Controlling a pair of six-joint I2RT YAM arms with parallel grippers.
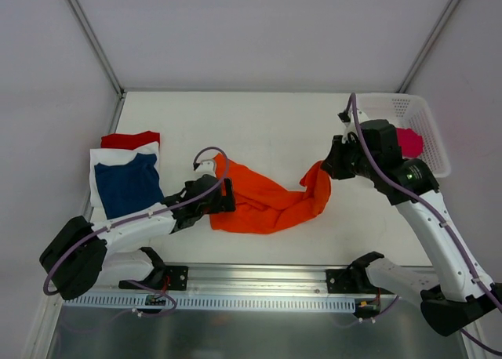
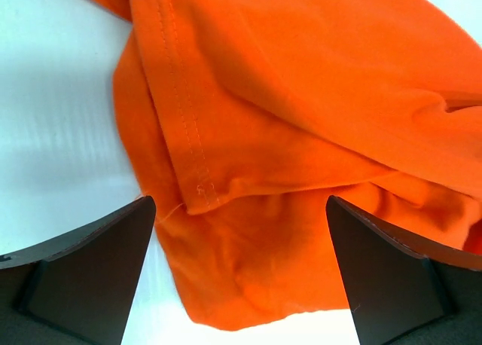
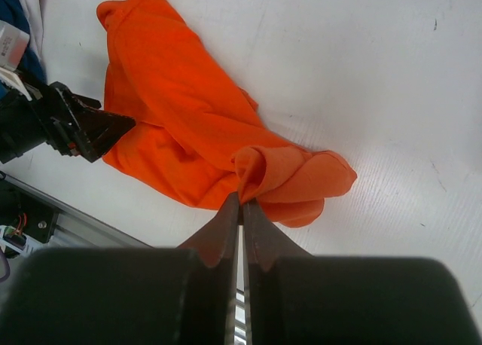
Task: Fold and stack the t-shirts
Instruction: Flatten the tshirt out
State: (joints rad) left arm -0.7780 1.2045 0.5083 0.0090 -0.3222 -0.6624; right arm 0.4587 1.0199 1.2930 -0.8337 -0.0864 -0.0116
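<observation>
Orange t-shirt (image 1: 263, 202) lies left-right; right gripper (image 3: 241, 204) jaws pinch right end; left gripper (image 2: 239, 209) jaws spread.

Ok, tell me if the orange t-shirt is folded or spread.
Neither: bunched and unfolded. The orange t-shirt lies crumpled on the table, one end pinched by the right claw.

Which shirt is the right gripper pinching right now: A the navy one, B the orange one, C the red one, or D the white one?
B: in the right wrist view the right gripper is shut on a bunched fold of the orange shirt.
</observation>
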